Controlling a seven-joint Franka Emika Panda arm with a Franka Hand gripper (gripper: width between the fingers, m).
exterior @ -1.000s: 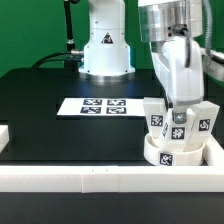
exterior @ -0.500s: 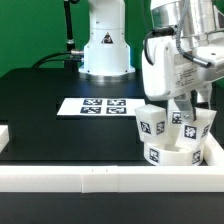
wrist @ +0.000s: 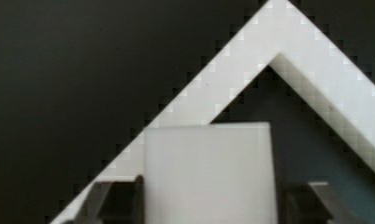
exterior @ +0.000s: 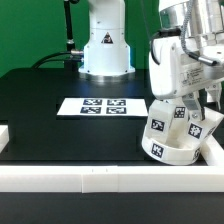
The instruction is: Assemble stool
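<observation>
Gripper of the Franka arm hangs over the stool at the exterior view's right, its fingers straddling 1 of the upturned legs. The wrist view shows that white block sitting between the 2 dark fingers, with the left one right against it. Whether they pinch it or have let go cannot be told from either picture.

Assembly looks far along. The round seat lies upside down on the black table, tipped slightly and pressed into the corner of the white border rail. From it rise 3 tagged legs, so every leg appears to be in its hole. How firmly the last one is seated cannot be seen.

By this onlooker's reckoning, what remains is tightening that leg, if it needs it, and perhaps turning the stool upright. No loose parts lie on the table; only the marker board rests near the robot base, well apart from the work.
</observation>
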